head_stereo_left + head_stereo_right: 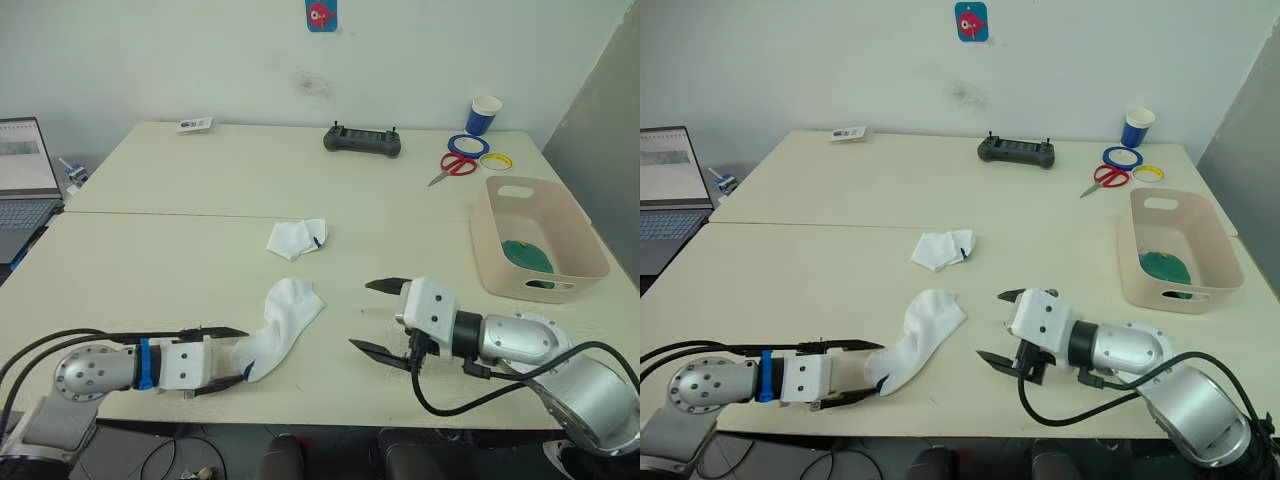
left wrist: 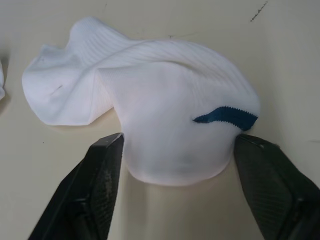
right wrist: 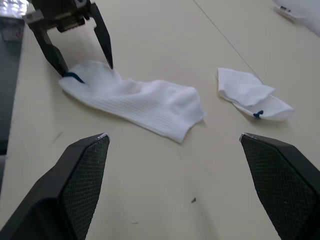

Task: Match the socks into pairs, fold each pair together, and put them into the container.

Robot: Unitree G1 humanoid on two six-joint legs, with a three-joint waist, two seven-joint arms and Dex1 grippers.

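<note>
A white sock (image 1: 285, 315) with a navy mark lies stretched out on the table near the front edge. My left gripper (image 1: 238, 355) is open, and its two fingers straddle that sock's near end (image 2: 170, 125) without pinching it. A second white sock (image 1: 296, 238) lies crumpled a little farther back, at mid-table. My right gripper (image 1: 362, 315) is open and empty, raised above the table to the right of the stretched sock and pointing toward it. The beige container (image 1: 490, 250) stands at the right with a dark green sock bundle (image 1: 525, 253) inside.
At the back of the table are a black controller (image 1: 362, 140), red scissors (image 1: 455, 165), tape rolls (image 1: 468, 146) and a blue-and-white cup (image 1: 483, 113). A laptop (image 1: 20, 180) sits at the far left and a small card (image 1: 195, 124) at the back left.
</note>
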